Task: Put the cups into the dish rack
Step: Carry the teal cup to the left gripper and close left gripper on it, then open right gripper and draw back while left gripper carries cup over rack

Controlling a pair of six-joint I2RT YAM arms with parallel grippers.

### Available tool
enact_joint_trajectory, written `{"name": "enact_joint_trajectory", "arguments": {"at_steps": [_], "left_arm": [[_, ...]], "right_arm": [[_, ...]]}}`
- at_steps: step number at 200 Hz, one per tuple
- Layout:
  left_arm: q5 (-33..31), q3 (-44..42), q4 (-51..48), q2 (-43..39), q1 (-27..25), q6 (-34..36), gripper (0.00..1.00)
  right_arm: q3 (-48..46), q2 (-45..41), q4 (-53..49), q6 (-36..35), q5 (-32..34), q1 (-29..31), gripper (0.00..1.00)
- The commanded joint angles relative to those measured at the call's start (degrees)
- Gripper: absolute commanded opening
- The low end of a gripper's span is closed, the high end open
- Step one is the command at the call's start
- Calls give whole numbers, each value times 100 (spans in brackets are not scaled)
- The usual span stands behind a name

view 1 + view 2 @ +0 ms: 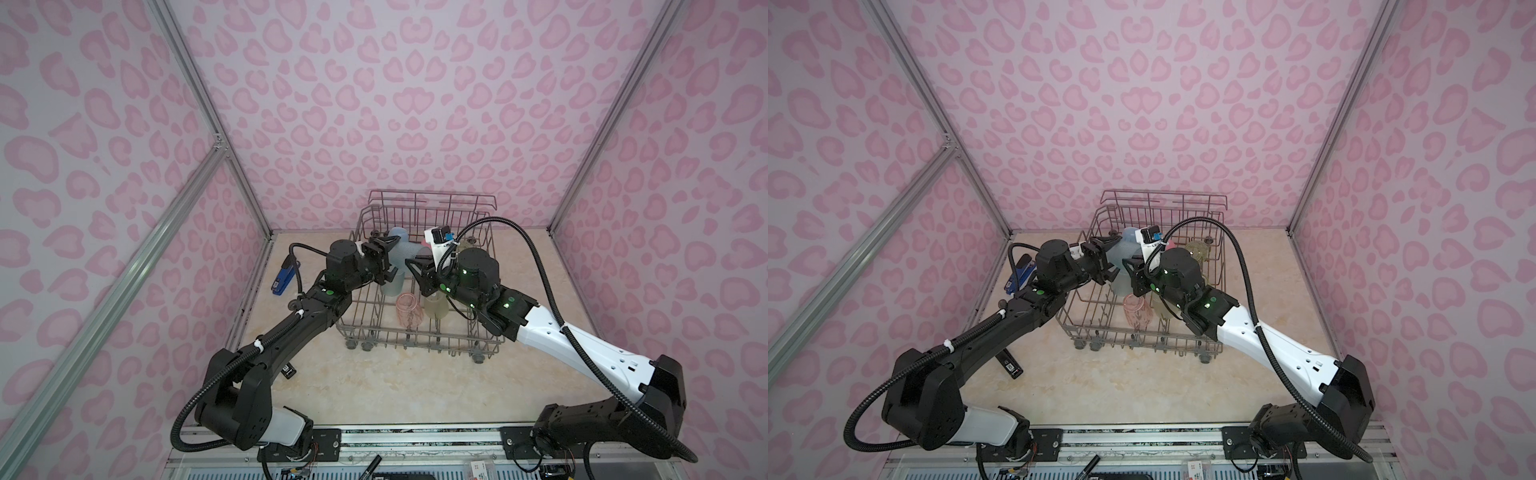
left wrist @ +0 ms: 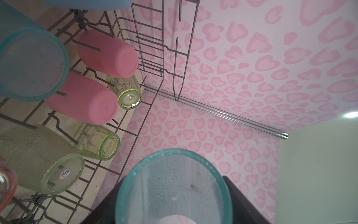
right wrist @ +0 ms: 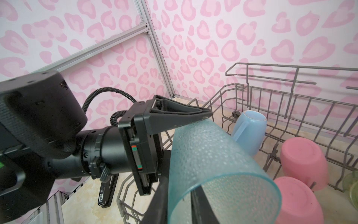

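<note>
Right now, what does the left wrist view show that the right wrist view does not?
Only the left wrist view: a second teal tumbler and a salmon tumbler, both in the dish rack. Only the right wrist view: the left arm's black wrist and a small black device on the table. Both: the textured teal tumbler up close, two pink tumblers, the light-blue mug.

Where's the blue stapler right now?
In both top views the blue stapler lies on the table, on the left side, between the dish rack and the side wall.
</note>
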Motion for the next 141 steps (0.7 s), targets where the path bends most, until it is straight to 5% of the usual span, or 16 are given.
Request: {"name": "enact_joint_trajectory", "arguments": {"at_steps": [1,141], "left_arm": [[-289,-7,-149,-169,9,408,66],[-2958,-7,-2482,-1042,-15,3736,65]], "right_arm": [[-82,-72,149,28,-63,-5,29],[-882,-779,62,147,111,-388,33]]}}
